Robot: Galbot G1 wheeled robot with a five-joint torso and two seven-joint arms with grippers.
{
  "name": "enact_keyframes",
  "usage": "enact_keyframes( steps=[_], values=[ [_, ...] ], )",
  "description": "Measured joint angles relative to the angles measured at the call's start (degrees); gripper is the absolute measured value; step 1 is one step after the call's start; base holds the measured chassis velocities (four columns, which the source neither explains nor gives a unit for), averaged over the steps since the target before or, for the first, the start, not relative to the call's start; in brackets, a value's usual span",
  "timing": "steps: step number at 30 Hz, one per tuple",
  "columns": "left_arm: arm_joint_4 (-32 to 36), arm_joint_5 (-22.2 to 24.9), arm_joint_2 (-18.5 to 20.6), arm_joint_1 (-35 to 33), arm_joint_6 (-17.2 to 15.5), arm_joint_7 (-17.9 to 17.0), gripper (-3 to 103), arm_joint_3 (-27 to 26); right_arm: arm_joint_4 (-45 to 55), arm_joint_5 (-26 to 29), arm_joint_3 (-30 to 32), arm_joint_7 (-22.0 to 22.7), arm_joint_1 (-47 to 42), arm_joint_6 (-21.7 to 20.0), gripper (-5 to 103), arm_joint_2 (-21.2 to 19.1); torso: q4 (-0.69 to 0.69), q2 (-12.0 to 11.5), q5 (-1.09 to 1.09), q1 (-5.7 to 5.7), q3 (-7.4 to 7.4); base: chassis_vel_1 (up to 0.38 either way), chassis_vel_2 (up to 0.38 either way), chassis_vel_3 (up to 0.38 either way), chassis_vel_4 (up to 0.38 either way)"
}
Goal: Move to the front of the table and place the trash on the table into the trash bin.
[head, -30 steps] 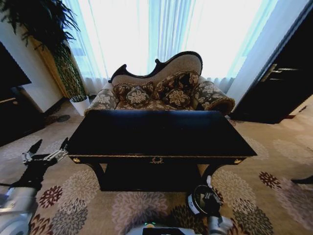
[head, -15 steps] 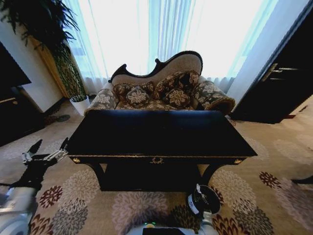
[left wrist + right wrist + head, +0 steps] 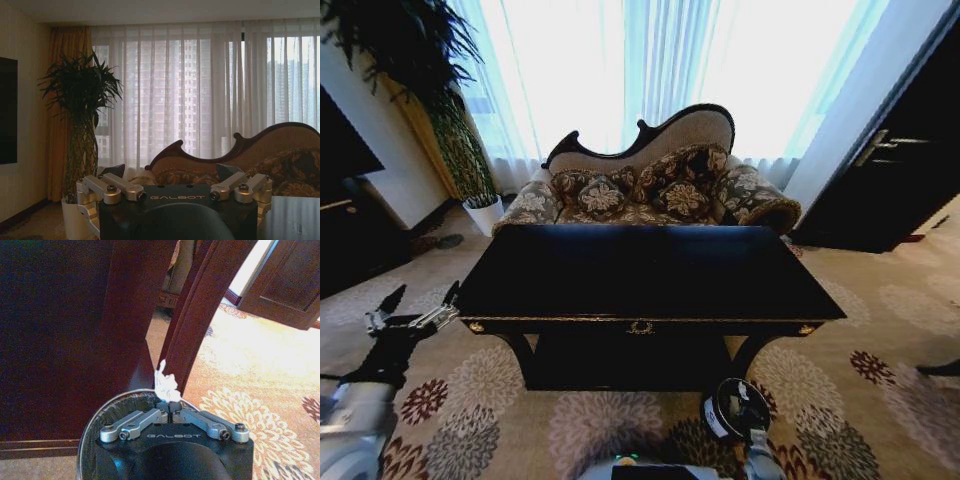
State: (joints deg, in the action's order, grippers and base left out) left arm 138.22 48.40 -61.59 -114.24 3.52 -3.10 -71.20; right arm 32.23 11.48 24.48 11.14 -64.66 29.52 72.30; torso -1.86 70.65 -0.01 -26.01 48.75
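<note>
Your right gripper point(image 3: 170, 407) sat lowest in the wrist frame, directly over the trash bin point(image 3: 100, 417), fingers pinched together on 1 white paper scrap point(image 3: 166, 382) sticking up above the rim. In the head view the trash bin point(image 3: 725, 412) stood bottom center-right, on the carpet in front of the table point(image 3: 640, 275). So that scrap looked about ready to drop, not yet released. The tabletop in mid-frame showed no other trash I could pick out, so this may have been the last piece, though it was glossy black and a dark or clear item could hide there. The bin's inside was blocked by the gripper. Your left gripper point(image 3: 415, 312) hung at the left edge beside the table's corner, fingers spread and empty.
</note>
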Motion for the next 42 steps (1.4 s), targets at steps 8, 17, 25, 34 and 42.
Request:
enact_keyframes(
  steps=[8, 17, 25, 34, 42],
  values=[
    [0.00, 0.00, 0.00, 0.00, 0.00, 0.00, 100, 0.00, -1.86, 2.00, 0.15, -0.91, 1.07, -1.30, 23, 0.31, 0.00, 0.00, 0.00, 0.00, 0.00, 0.000, 0.000, 0.000, 0.000],
    [0.00, 0.00, 0.00, 0.00, 0.00, 0.01, 100, 0.00, -1.28, 3.46, 0.61, -0.15, 1.14, -2.16, 61, 1.53, 0.00, 0.01, -0.02, 0.00, 0.00, 0.000, 0.000, 0.000, 0.000],
    [0.00, 0.00, 0.00, 0.00, 0.00, 0.01, 100, 0.00, -1.86, -2.81, 0.60, 1.44, 1.09, 0.59, 83, 1.97, 0.00, 0.01, -0.01, 0.00, 0.00, 0.000, 0.000, 0.000, 0.000],
    [0.00, 0.00, 0.00, 0.00, 0.00, 0.01, 100, 0.00, 1.01, -3.67, 0.77, 4.05, -0.69, 1.21, 100, 2.60, 0.00, 0.01, -0.02, 0.00, 0.00, 0.000, 0.000, 0.000, 0.000],
    [0.00, 0.01, 0.00, 0.00, 0.00, 0.02, 100, 0.00, 16.65, 0.84, 1.02, 4.10, -11.97, 2.91, 100, 5.08, -0.02, 0.01, 0.00, 0.00, 0.00, 0.000, 0.000, 0.000, 0.000]
  ],
)
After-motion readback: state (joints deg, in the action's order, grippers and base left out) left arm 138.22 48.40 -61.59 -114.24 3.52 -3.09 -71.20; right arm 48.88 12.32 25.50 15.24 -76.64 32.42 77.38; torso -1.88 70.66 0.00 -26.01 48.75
